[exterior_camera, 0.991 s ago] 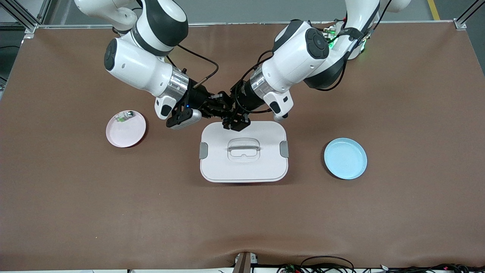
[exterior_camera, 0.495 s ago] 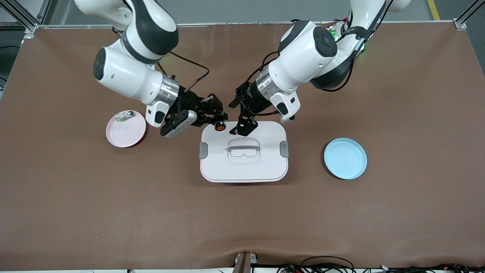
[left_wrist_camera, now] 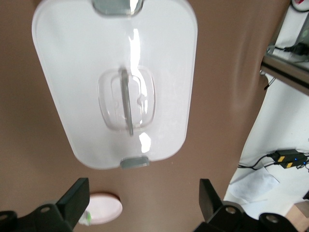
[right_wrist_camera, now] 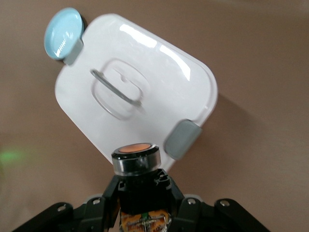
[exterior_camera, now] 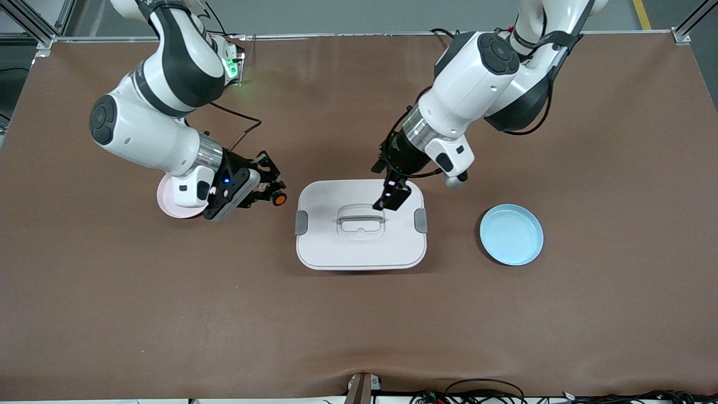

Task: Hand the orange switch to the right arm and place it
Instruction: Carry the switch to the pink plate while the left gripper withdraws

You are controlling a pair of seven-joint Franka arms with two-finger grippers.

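While the right arm's jaws (exterior_camera: pixel 273 197) stay clenched on the orange switch (exterior_camera: pixel 279 198), at nine o'clock of the white lidded box (exterior_camera: pixel 360 247), it looks light, rigid and slick-capped; grip the black barrel. Left jaws (exterior_camera: pixel 392 196) hang released over the box.

pink plate (exterior_camera: pixel 168 203) mostly hidden under right arm, its small part out of sight (front view)

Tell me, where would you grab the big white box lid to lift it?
By the handle, a thin raised bar in the hollow at the middle of the lid. Come straight down from above, one finger on each long side of the bar. The lid lies flat, and its edges look too wide for a gripper.
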